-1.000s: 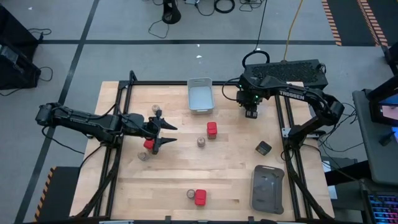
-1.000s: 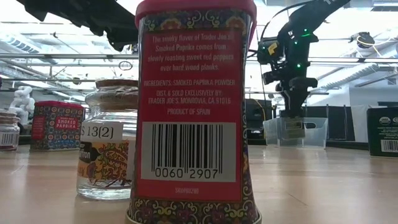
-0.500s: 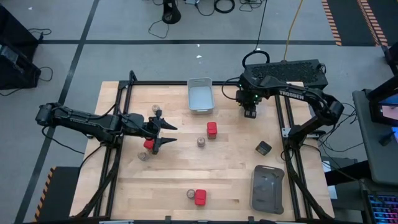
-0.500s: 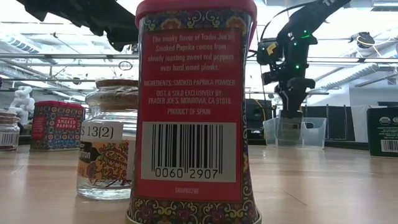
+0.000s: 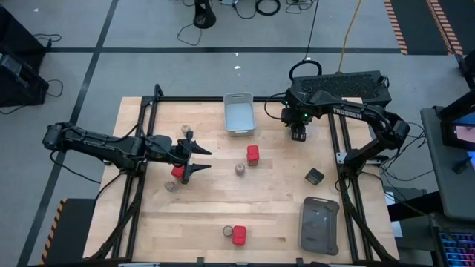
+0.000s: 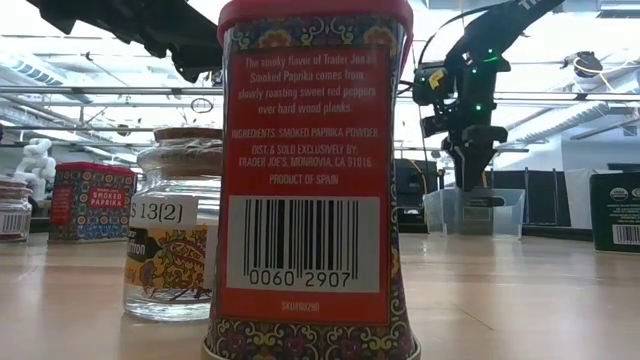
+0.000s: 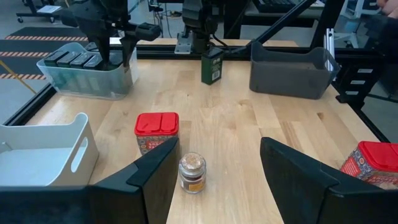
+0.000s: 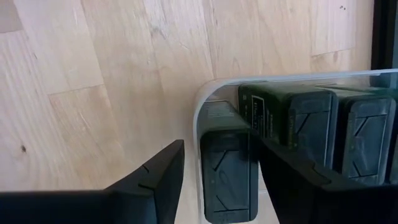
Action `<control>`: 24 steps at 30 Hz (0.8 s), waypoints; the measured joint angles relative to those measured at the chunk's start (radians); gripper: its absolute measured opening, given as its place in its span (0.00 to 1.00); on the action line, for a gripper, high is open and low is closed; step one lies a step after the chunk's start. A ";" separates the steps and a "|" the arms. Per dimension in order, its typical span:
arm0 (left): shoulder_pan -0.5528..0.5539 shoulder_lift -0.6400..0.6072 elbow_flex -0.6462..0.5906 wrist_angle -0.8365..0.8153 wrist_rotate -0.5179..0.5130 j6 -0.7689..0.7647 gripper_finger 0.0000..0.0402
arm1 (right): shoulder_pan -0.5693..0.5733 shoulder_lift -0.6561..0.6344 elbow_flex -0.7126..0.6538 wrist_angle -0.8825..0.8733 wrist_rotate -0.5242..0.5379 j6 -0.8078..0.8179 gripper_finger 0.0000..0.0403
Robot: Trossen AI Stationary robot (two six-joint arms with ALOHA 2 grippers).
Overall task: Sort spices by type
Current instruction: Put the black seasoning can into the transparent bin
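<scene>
R gripper is held over the clear bin at the table's 1 o'clock corner, fingers apart, nothing gripped; a row of dark tins is seen inside the bin. L gripper is parked at 9 o'clock, jaws wide, empty. A red tin & jar are set near centre; another red tin w/ a jar at 6; one dark tin at 3, just above the grey tray.

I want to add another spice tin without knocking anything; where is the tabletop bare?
Bare wood runs along the near edge between the red tin and the dark grey tray, and between the middle red tin and the black tin. It is crowded around the left gripper, where jars and a tin cluster.
</scene>
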 joint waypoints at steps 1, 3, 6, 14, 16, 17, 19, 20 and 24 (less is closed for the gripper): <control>0.000 0.000 0.000 0.000 0.000 0.000 0.57 | 0.000 0.000 0.000 0.000 0.000 0.000 0.47; 0.000 0.000 0.000 0.000 0.000 0.000 0.57 | 0.000 0.000 0.006 -0.011 0.003 -0.001 0.47; 0.000 0.000 0.000 0.000 0.000 0.000 0.57 | 0.000 0.000 0.035 -0.046 0.023 -0.001 0.47; 0.000 0.000 0.000 0.000 0.000 0.014 0.57 | 0.000 -0.001 0.196 -0.193 0.045 0.109 0.46; 0.000 0.000 0.000 0.000 0.000 0.014 0.57 | -0.001 -0.003 0.230 -0.234 0.053 0.177 0.45; 0.000 0.000 0.000 0.000 0.000 0.014 0.57 | -0.006 -0.003 0.239 -0.251 0.056 0.212 0.44; 0.000 0.000 0.000 0.000 0.000 0.016 0.57 | -0.019 -0.003 0.242 -0.283 0.056 0.271 0.40; 0.000 0.000 0.000 0.000 0.000 0.016 0.57 | -0.027 -0.003 0.239 -0.302 0.056 0.291 0.38; 0.000 0.000 0.000 0.000 0.000 0.016 0.57 | -0.048 -0.003 0.196 -0.325 0.057 0.332 0.23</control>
